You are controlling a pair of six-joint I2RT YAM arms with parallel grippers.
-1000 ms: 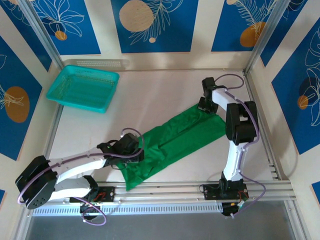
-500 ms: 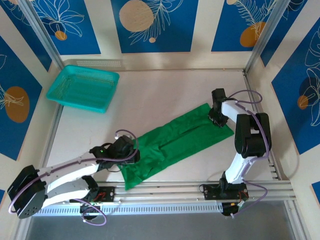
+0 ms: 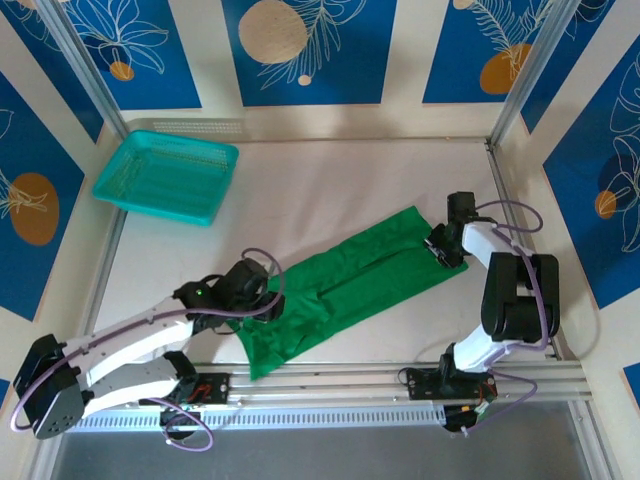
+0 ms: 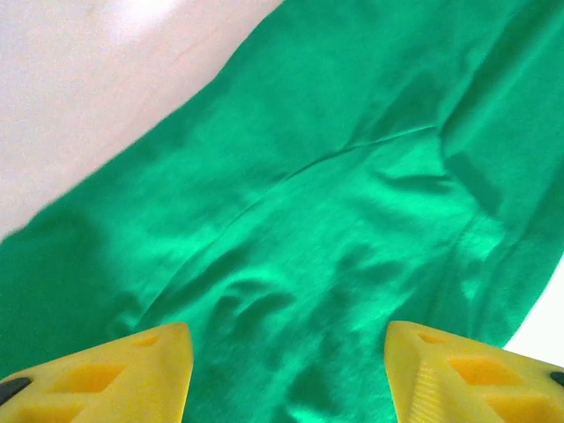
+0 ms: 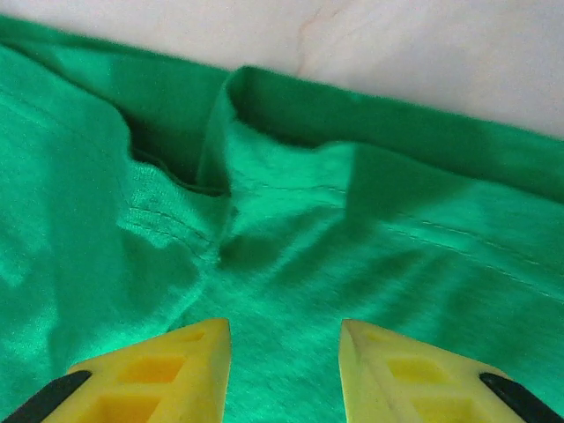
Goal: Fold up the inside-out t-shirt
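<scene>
Since the shirt (image 3: 350, 280) is soft and floppy, the open, empty left gripper (image 4: 284, 344) and right gripper (image 5: 284, 339) should pinch its corners.

I see the t-shirt (image 3: 350, 285) solid bright green ahead of both jaws, whose fingers (image 5: 150, 374) are yellow with black outer bases. The worktop (image 3: 320, 190) is off-white, the mesh basket (image 3: 165, 177), apart from them, teal.
</scene>
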